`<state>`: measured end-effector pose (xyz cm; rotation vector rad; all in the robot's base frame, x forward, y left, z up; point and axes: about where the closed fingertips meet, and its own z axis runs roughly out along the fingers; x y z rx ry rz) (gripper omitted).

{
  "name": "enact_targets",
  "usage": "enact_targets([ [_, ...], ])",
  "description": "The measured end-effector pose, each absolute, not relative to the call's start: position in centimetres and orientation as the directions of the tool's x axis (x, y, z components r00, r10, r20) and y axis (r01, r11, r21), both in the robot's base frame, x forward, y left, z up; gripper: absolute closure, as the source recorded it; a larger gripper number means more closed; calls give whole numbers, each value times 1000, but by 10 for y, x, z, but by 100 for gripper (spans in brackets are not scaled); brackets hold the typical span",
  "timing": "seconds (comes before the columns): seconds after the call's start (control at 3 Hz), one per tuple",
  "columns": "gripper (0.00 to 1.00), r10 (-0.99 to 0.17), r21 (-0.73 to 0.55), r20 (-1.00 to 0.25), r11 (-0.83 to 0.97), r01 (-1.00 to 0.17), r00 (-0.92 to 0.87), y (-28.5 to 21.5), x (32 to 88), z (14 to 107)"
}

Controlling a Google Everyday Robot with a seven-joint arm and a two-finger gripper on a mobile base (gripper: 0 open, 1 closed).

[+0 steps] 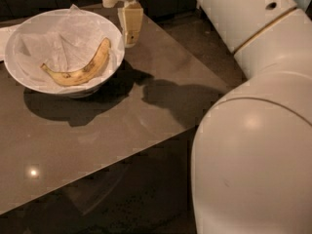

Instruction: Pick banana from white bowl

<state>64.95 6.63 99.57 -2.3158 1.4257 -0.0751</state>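
Banana: the banana (80, 68) lies on its side inside the white bowl (48, 89), resting on the crumpled white paper (58, 40) that lines it; its thin dark end points to the left and its other end rises toward the bowl's right wall; brown speckles run along its yellow skin
Bowl: in the upper left of the frame, standing on the dark table (146, 116); its shadow falls on the table top just below it and to the right
Gripper: the gripper (129, 26) hangs at the top centre of the frame, just right of the bowl's rim, pointing down over the table and apart from the banana
Gripper state: whether it is wide or narrow cannot be told from this view
Arm: the robot's white arm (253, 130) fills the right side of the frame, from the upper right down to the lower right corner
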Motion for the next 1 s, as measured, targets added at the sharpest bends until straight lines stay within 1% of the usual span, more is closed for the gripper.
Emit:
enact_targets([
  [0.67,19,-814,-333,-150,-493,-804,562,116,657,976],
  [1.0,26,-780,-323,-133,-550,-770,612,142,662,967],
])
